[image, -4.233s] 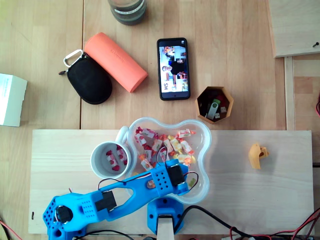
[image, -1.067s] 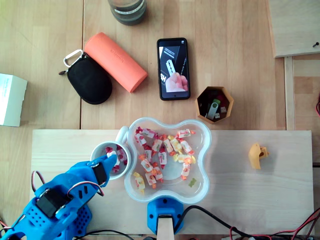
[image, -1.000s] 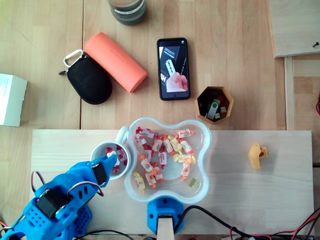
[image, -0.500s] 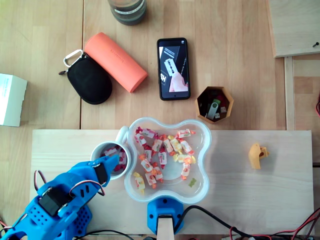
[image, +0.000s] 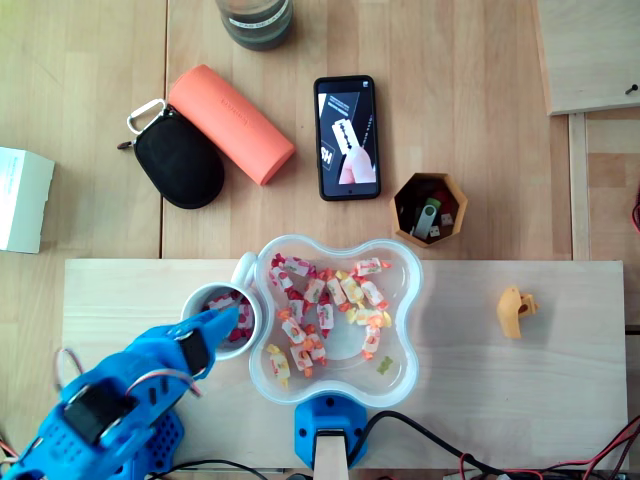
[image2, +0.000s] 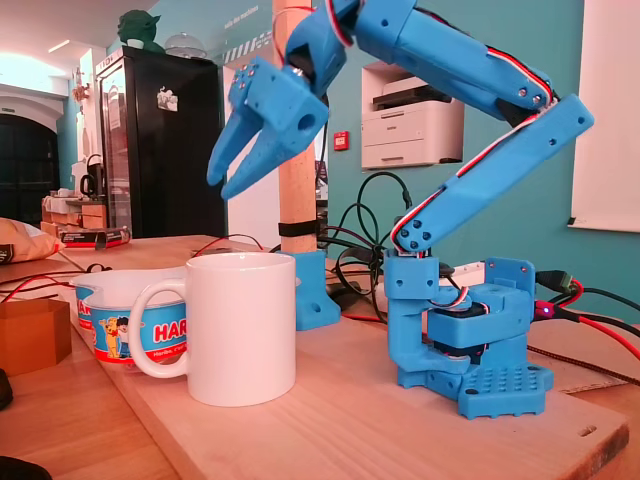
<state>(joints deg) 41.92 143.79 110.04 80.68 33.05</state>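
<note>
Two fingers spread with nothing between them: my gripper (image2: 221, 188) hangs open above the white mug (image2: 245, 325), well clear of its rim in the fixed view. I've got the arm folded sharp, up from the base (image2: 470, 340), elbow high on the right, forearm back over to the left, wrist tipped down. From overhead the gripper (image: 225, 320) tip sits over the mug (image: 200, 298), red sweets (image: 240, 325) inside it. The mug stands just beside the clear bowl (image: 405, 330) on its left. The board (image: 560, 390) shows bare wood left of the mug and a wide stretch right of the bowl, just a small orange piece (image: 515, 311) there
</note>
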